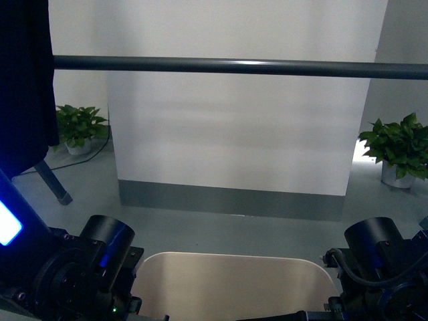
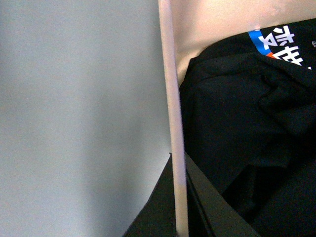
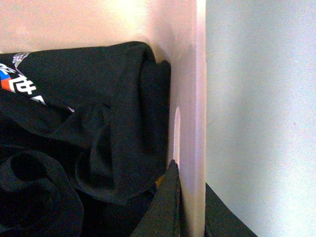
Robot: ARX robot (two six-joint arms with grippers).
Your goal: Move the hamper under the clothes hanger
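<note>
The beige hamper (image 1: 234, 284) sits low in the front view between my two arms, its far wall facing me. The clothes hanger's dark grey bar (image 1: 234, 65) runs across the upper part of that view, ahead of and above the hamper. My left gripper (image 2: 180, 217) is shut on the hamper's rim (image 2: 170, 108), one finger on each side of the wall. My right gripper (image 3: 190, 212) is likewise shut on the opposite rim (image 3: 200, 98). Black clothes (image 2: 242, 128) with a blue and white print fill the hamper (image 3: 74, 123).
A dark garment (image 1: 23, 73) hangs at the far left by an angled rack leg (image 1: 53, 180). Potted plants stand on the floor at left (image 1: 79, 127) and right (image 1: 400, 150). A white panel (image 1: 234, 134) with a grey base stands behind the bar on grey floor.
</note>
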